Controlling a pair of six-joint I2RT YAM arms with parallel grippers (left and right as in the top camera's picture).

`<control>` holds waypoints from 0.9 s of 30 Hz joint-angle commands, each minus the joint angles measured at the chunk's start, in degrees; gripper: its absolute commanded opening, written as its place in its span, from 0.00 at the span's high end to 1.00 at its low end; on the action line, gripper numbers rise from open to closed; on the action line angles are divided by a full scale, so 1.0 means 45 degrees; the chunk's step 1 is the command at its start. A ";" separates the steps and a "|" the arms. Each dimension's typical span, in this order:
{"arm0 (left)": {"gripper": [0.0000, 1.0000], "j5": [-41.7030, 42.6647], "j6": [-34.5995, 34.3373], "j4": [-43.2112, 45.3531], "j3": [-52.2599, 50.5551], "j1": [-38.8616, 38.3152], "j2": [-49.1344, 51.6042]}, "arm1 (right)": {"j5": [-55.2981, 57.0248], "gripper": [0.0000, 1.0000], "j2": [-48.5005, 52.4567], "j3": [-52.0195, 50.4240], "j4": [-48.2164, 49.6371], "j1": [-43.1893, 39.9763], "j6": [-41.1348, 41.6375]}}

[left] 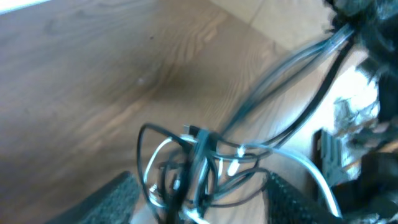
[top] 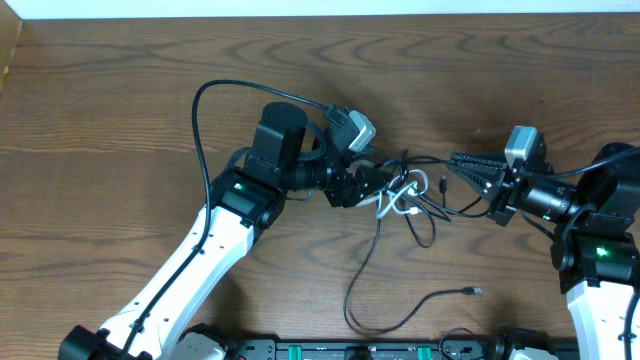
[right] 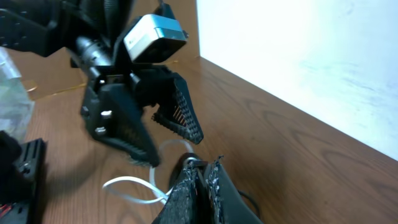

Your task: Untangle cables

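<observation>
The cables point(top: 405, 192) hang as a small knot of thin black and white cords above the wooden table between both arms. My left gripper point(top: 385, 185) is open around the knot. In the left wrist view its fingers point(left: 115, 199) stand wide apart with the cables point(left: 193, 168) between them. My right gripper point(top: 455, 160) is shut on a black cable that runs out of the knot's right side. In the right wrist view the right gripper point(right: 202, 169) pinches a dark cable end, with a white loop point(right: 134, 186) beside it and the open left gripper point(right: 174, 151) beyond.
One long black cable tail point(top: 400, 315) curves toward the front edge and ends in a plug point(top: 473, 290). A black rail point(top: 350, 350) runs along the table's front edge. The left arm's thick black cord point(top: 215, 95) loops above its wrist.
</observation>
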 commanded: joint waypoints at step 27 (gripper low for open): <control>0.16 -0.0476 0.1302 -0.0379 0.0015 0.0024 -0.0044 | -0.1671 0.99 0.0000 0.0087 0.4930 0.0097 0.4478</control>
